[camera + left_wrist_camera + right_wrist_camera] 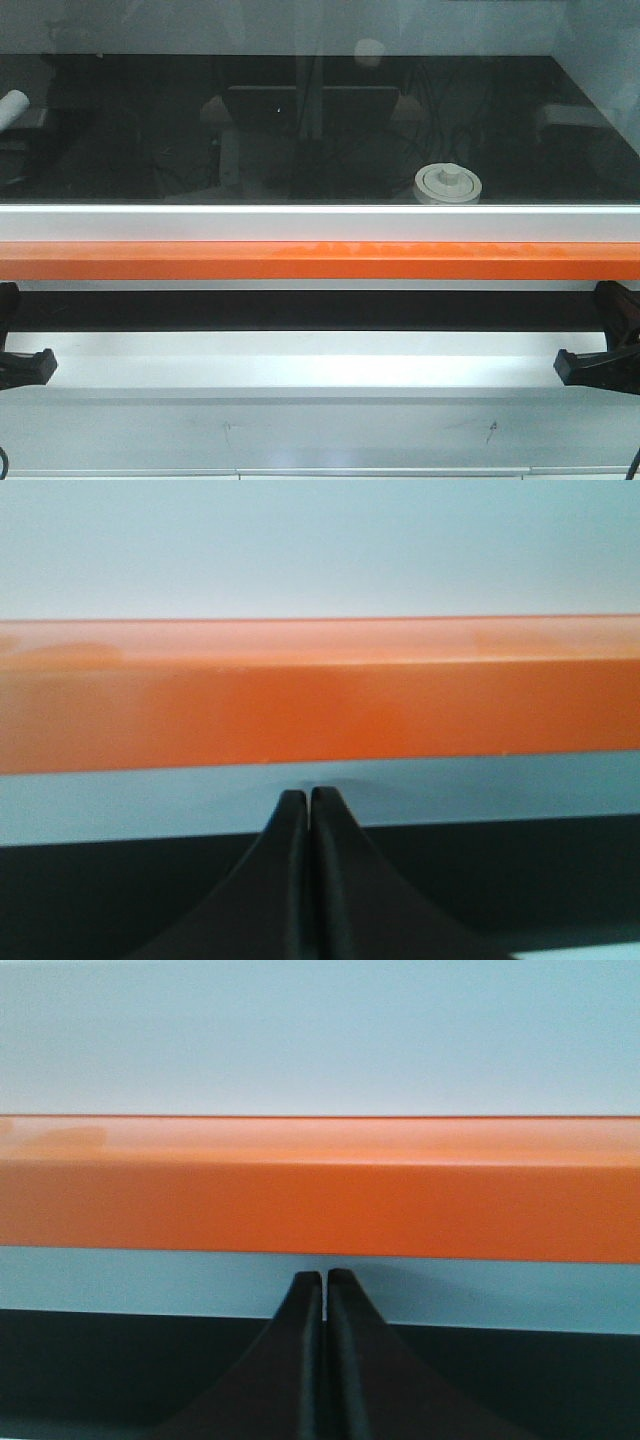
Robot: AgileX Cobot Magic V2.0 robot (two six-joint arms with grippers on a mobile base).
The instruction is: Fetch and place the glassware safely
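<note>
A wide, glossy black tabletop (300, 130) fills the upper half of the front view, with dim reflections across it. Along its near edge runs a white rail (320, 222), and just below that a long orange bar (320, 260) spans the full width. Beneath the bar is a dark gap, then a pale shelf (320, 360).

Both arms sit low, under the level of the orange bar, at the outer edges of the front view, well apart from each other. Each points forward at the bar. The left gripper (306, 798) has its two black fingers pressed together with only a hairline seam between them, and nothing is held. The right gripper (325, 1278) is the same: fingers together, empty, tips just short of the orange bar and the pale strip under it.

The jar (448, 186) stands on the black tabletop right of centre, close behind the white rail, which hides its lower part. Its round off-white lid with a central knob shows. It is well apart from both grippers.
</note>
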